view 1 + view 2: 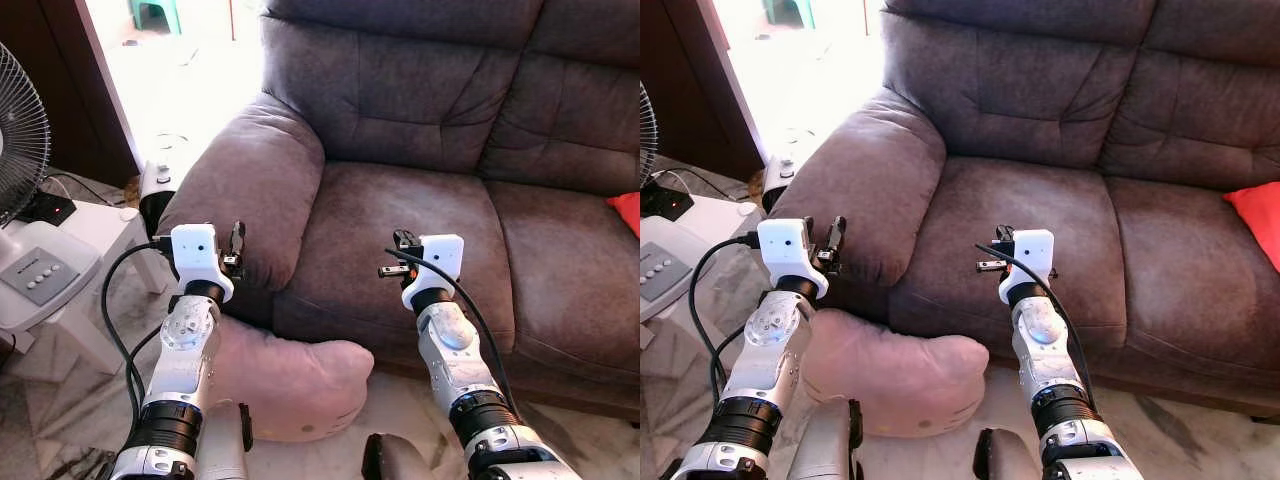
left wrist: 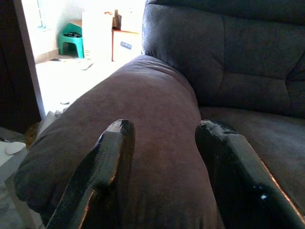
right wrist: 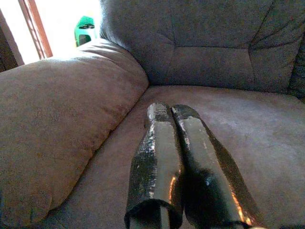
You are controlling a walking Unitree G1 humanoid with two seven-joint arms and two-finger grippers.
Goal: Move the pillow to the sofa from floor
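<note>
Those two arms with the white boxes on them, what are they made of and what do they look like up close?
Both arms are silver metal with black ribbed rings lower down. Each wrist carries a white box, with a black cable looping back along the arm. The left gripper and right gripper each end in two long, glossy black fingers, scuffed in places.

Silver jointed arms, white wrist camera blocks, black looping cables, black-fingered left claw (image 2: 164, 157)
</note>
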